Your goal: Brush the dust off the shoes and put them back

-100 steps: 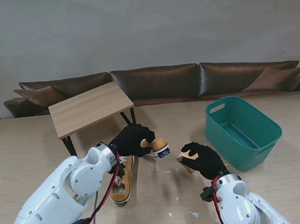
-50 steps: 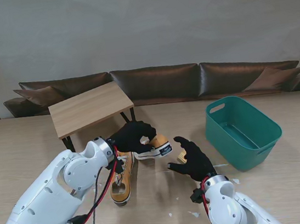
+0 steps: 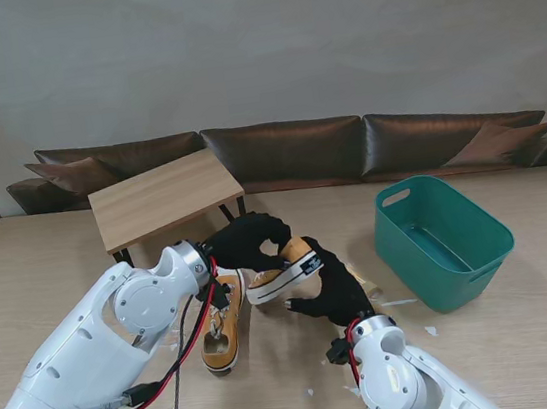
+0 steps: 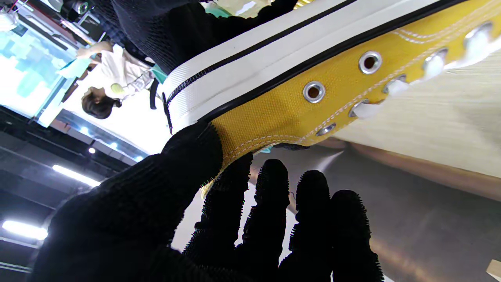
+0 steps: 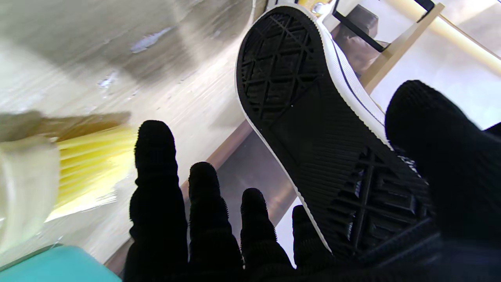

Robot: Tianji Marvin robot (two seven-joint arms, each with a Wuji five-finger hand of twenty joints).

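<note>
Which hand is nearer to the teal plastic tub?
Right. The right hand sits between the raised yellow canvas sneaker and the teal plastic tub; the left hand grips that sneaker, farther left.

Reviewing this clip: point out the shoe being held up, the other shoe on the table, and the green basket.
Lifted shoe (image 3: 284, 272), stand view, on its white sidewall.
Second shoe (image 3: 221, 340), stand view, on its yellow upper, lying on the table.
Green basket (image 3: 473, 215), stand view, on its right rim.

Bare table (image 3: 532, 332) lay open to the right, nearer me; the green tub (image 3: 441, 238), small wooden table (image 3: 161, 196) and lying shoe (image 3: 222, 332) hemmed the middle.
</note>
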